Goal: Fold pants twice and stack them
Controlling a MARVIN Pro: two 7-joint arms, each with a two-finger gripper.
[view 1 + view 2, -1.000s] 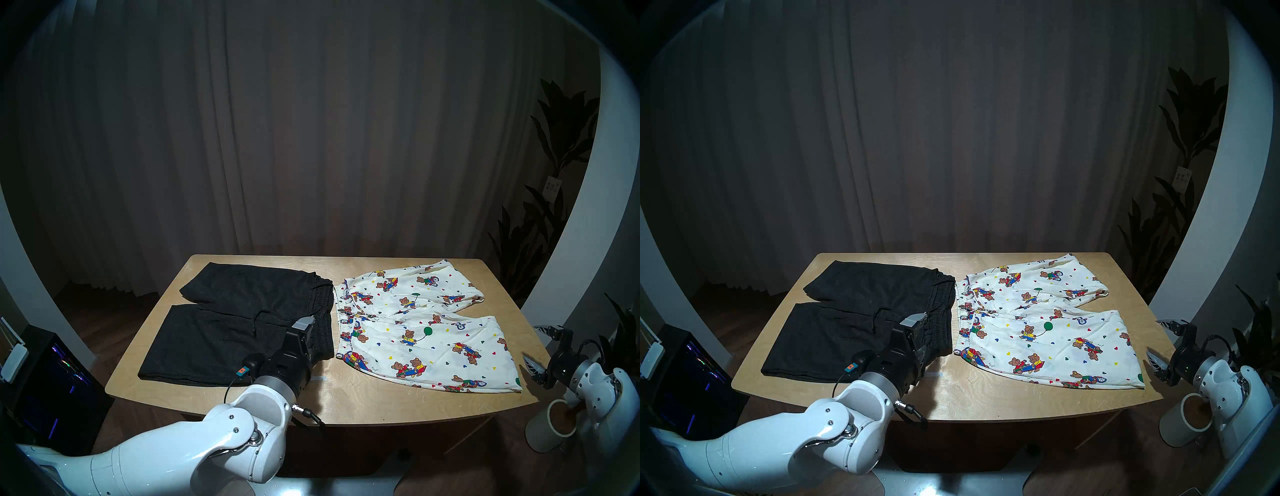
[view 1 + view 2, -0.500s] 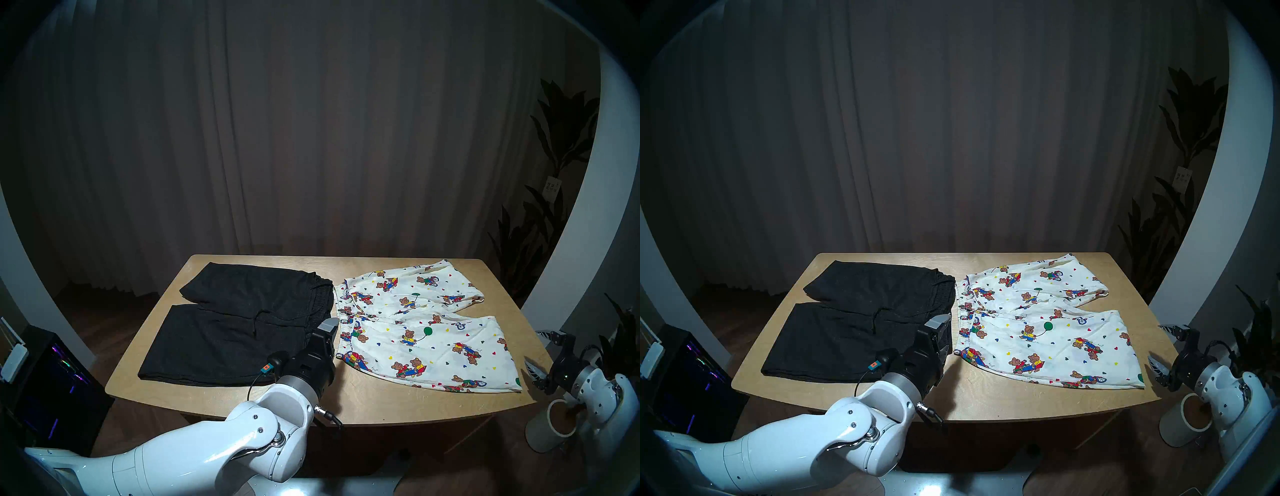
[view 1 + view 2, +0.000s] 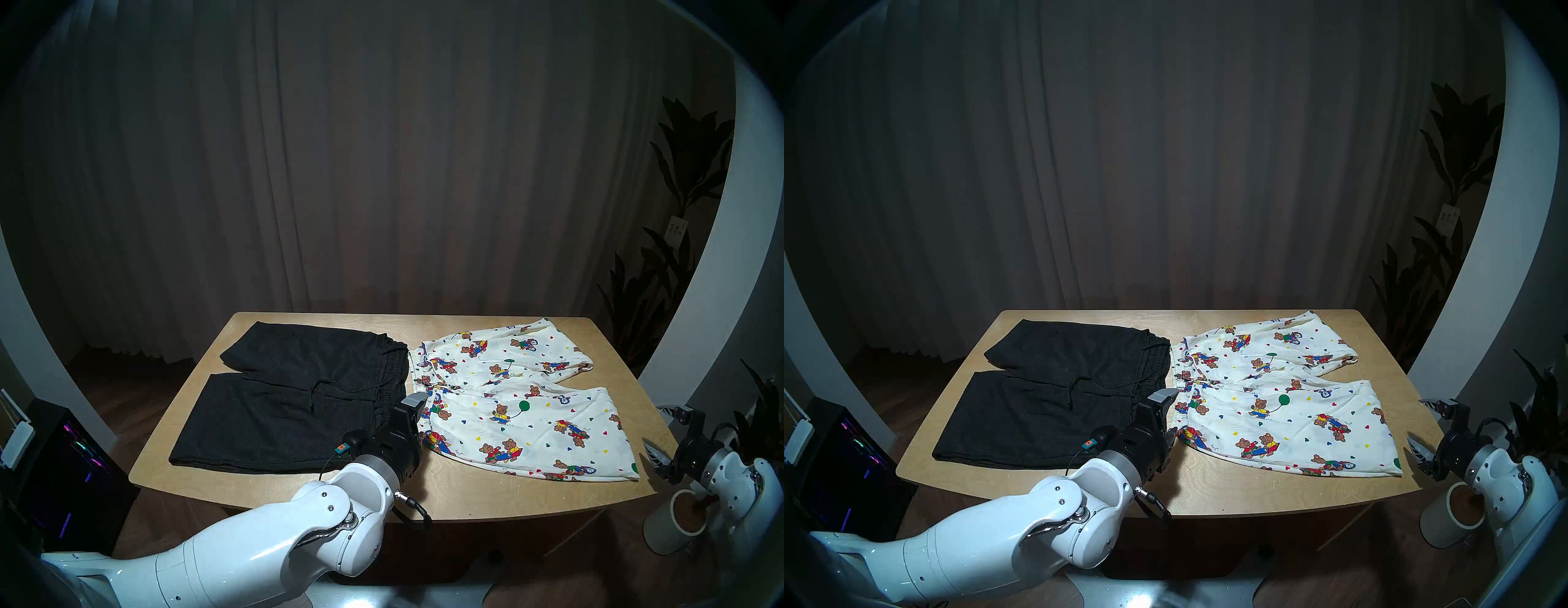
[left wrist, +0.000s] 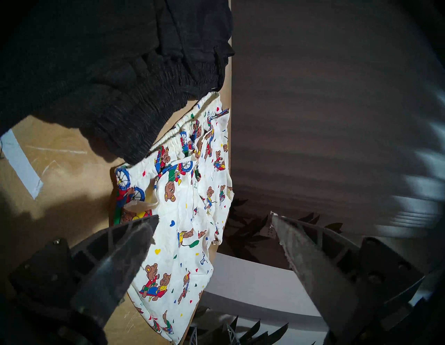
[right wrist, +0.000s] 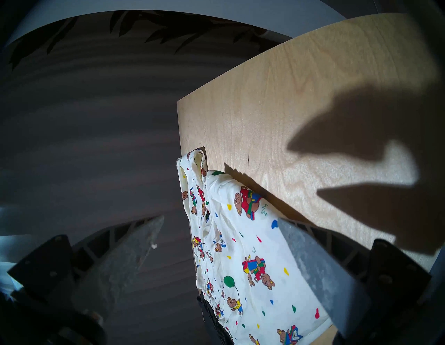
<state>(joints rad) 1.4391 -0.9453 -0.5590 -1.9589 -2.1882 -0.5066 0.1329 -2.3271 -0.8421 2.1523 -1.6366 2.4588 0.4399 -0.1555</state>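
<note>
The left gripper (image 4: pixel 214 219) hangs low over the near middle of the bench (image 3: pixel 445 492), its two fingers spread wide with nothing between them, right where the two waistbands meet. Just under and ahead of it lies the gathered elastic waist of the cream teddy-bear shorts (image 3: pixel 522 407), which lie flat on the right half of the bench, legs pointing to the right, the far leg a little rumpled at its hem. Touching them waist to waist on the left are the charcoal-black knit shorts (image 3: pixel 275 399), also flat, their ribbed waistband and loose drawstring toward the middle, legs pointing left. A strip of pale tape (image 4: pixel 21 163) is stuck to the wood close by the black waistband. The right gripper (image 3: pixel 662 433) waits off the right end of the bench, fingers wide apart and empty, near the hem of the printed pair. Below it on the floor stands a white cup-like cylinder (image 3: pixel 674 522).
</note>
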